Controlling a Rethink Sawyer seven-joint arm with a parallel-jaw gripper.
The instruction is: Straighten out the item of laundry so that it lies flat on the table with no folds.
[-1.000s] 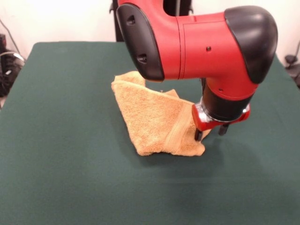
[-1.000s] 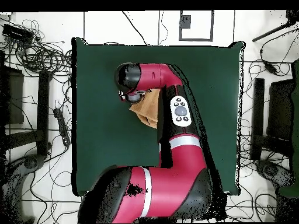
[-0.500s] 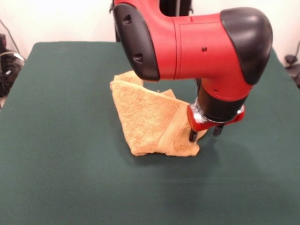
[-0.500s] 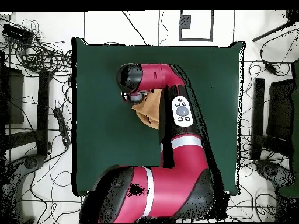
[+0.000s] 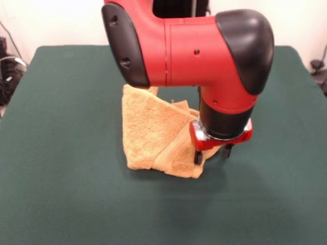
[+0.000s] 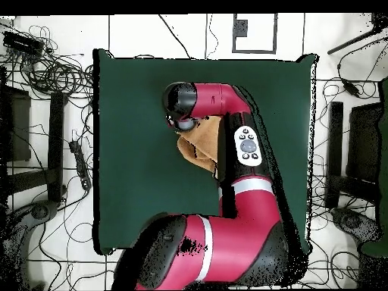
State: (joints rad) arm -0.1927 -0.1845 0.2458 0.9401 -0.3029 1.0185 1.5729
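The item of laundry (image 5: 153,132) is an orange-tan towel, folded and bunched near the middle of the table (image 5: 61,199). One woven band runs up toward its right corner. My gripper (image 5: 211,154) hangs low at that corner with its two dark fingers apart. The left fingertip (image 5: 197,156) touches the cloth and the right one stands over bare green. From overhead the towel (image 6: 198,145) peeks out beside the arm, whose wrist hides the gripper. The table (image 6: 129,114) is much larger than the towel.
The big red and black arm (image 5: 194,46) hides the towel's far part and the table behind it. Cables and stands (image 6: 53,83) lie on the floor around the table.
The gripper has slid left and a little nearer the table's front edge. The towel's lower and right parts have moved along with it, bunching the cloth tighter.
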